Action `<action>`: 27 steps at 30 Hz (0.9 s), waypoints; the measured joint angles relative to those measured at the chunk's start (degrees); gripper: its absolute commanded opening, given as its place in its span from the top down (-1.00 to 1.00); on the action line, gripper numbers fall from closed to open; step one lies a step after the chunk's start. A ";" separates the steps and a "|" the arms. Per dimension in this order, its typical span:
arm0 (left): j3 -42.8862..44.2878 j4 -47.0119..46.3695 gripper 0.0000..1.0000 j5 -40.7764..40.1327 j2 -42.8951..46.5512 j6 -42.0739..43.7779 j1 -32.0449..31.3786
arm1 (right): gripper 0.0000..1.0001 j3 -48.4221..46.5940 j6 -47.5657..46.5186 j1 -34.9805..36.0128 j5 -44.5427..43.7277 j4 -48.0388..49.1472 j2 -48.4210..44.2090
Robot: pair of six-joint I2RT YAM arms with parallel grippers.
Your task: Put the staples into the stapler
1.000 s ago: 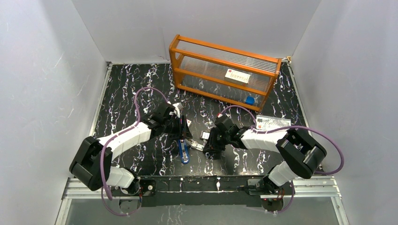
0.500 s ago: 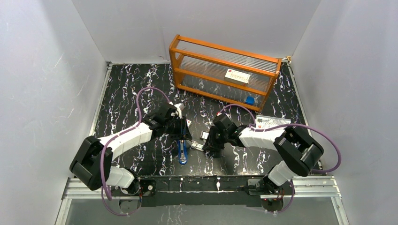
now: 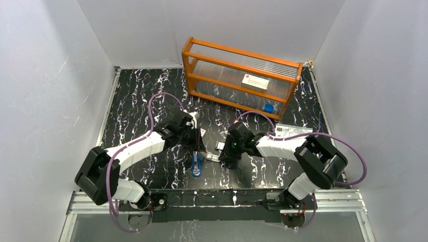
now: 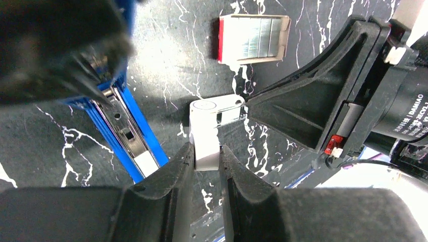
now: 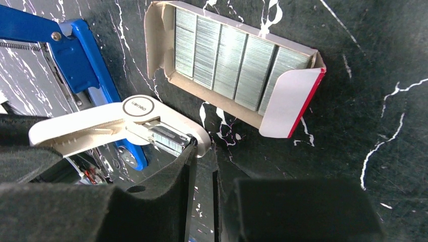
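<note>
Surface edges: black marbled surface point(image 3: 131, 101), shut in by white walls point(image 3: 50, 101) on the left, right and far sides; both arm bases sit on the near edge.
Obstacles: orange rack point(image 3: 241, 75) lies slantwise at far right; printed card point(image 3: 294, 132) lies flat near the right wall, beside the right arm.
Open room: the widest bare stretch is at far left, between the left arm and the wall. A narrower band runs between the grippers and the rack. At centre the two grippers stand near each other.
Stapler: stapler point(image 4: 126, 132) lies open on the surface, metal channel up, near the near edge and just left of a white rounded piece point(image 4: 204, 126).
Staples: staples point(image 5: 237, 65) sit in rows in their opened red-and-white box point(image 5: 290, 108), on the surface just beyond the white piece.
Left gripper: left gripper point(image 4: 205, 154) is narrow, fingers against both flanks of one end of the white piece.
Right gripper: right gripper point(image 5: 203, 151) is closed. Its tips meet a silvery strip point(image 5: 169, 138) at the piece's other end; cannot tell if it is pinched.
Versus one second ago: the left gripper has narrowed. From above, the stapler shows a thinner blue sliver. The right wrist sits slightly further left. Rack, card and box are unmoved.
</note>
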State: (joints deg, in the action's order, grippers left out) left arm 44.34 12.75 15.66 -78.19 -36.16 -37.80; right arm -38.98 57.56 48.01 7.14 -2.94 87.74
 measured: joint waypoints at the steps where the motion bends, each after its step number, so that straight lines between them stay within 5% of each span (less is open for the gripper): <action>1: 0.39 0.68 0.78 -0.39 0.00 0.00 -0.31 | 0.49 -0.13 0.07 0.00 0.00 -0.17 0.09; 27: 13.79 13.51 0.82 -16.81 -8.26 -3.43 -11.10 | 0.52 -2.56 -0.98 -0.44 1.90 -2.34 2.23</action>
State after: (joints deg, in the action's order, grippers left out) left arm 58.13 26.26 -1.15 -86.46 -39.59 -48.90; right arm -41.54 56.58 47.57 9.04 -5.28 89.97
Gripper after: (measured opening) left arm 0.199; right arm 0.239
